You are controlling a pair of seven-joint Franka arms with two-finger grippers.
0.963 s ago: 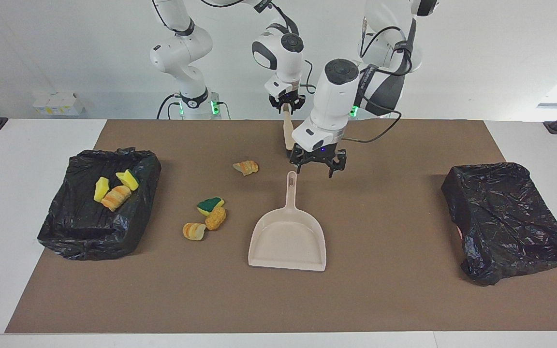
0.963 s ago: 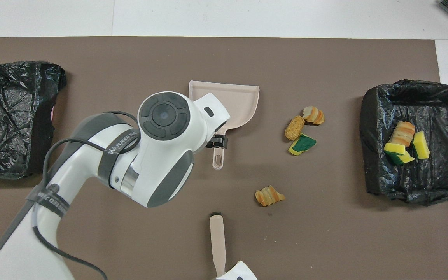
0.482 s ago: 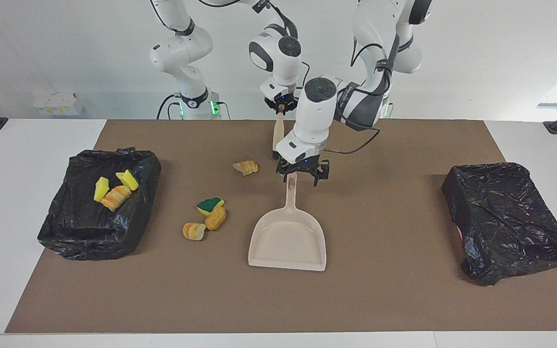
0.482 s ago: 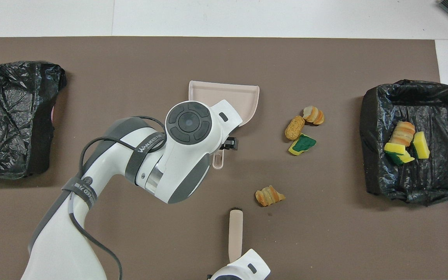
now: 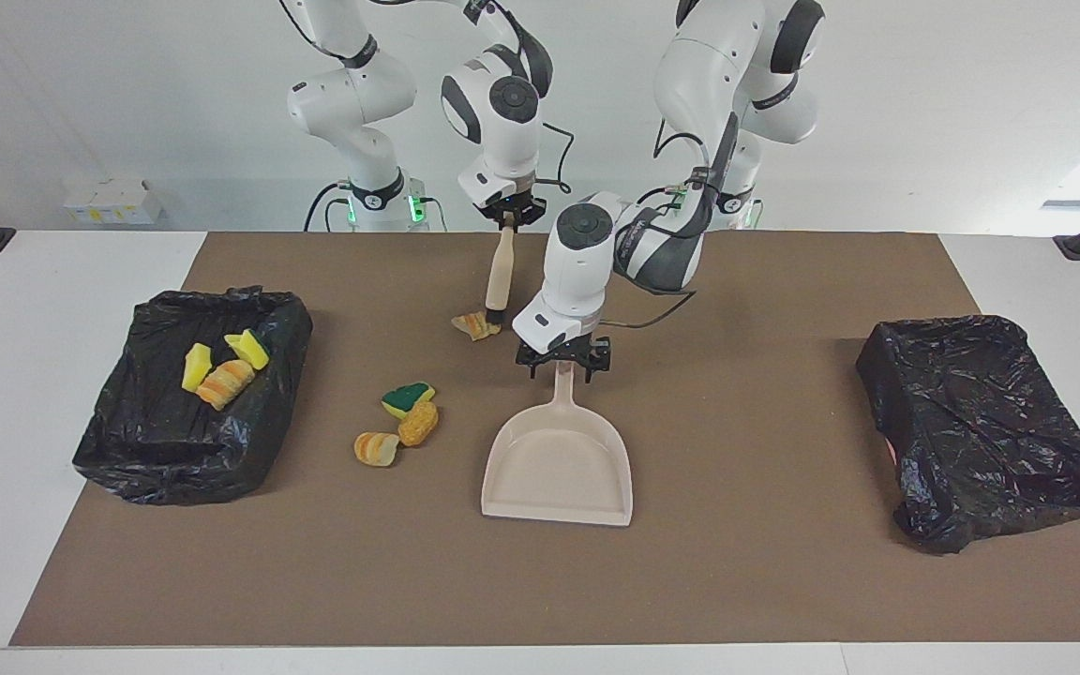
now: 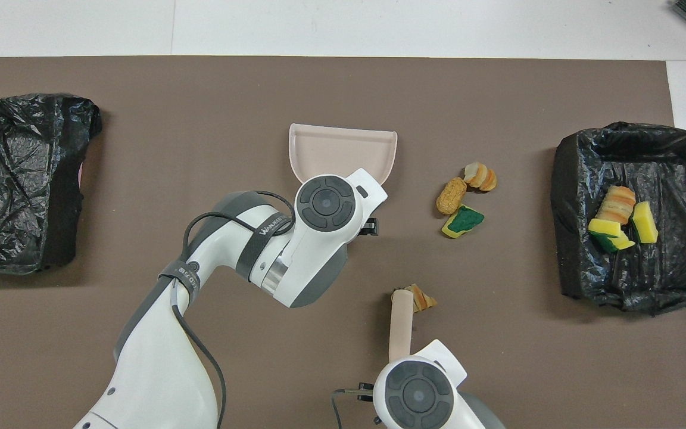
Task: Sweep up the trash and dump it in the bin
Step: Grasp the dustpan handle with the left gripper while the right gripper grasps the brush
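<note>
The beige dustpan (image 5: 559, 469) lies flat mid-mat, its handle pointing toward the robots. My left gripper (image 5: 565, 367) is low over that handle, open, with one finger on each side. In the overhead view the wrist hides the handle; only the pan (image 6: 343, 152) shows. My right gripper (image 5: 505, 214) is shut on the beige brush (image 5: 499, 277), which hangs tilted with its tip beside a bread-like piece of trash (image 5: 476, 325). Three more scraps (image 5: 408, 422) lie together beside the dustpan toward the right arm's end. The bin (image 5: 109, 441) at that end holds three scraps (image 5: 218, 370).
A second bin lined with a black bag (image 5: 981, 422) stands at the left arm's end of the brown mat (image 5: 784, 562). Bare mat lies between it and the dustpan. A cable hangs from the left arm's wrist.
My left gripper came down toward the right arm's end onto the dustpan handle. My right arm swung the brush over to the lone bread piece.
</note>
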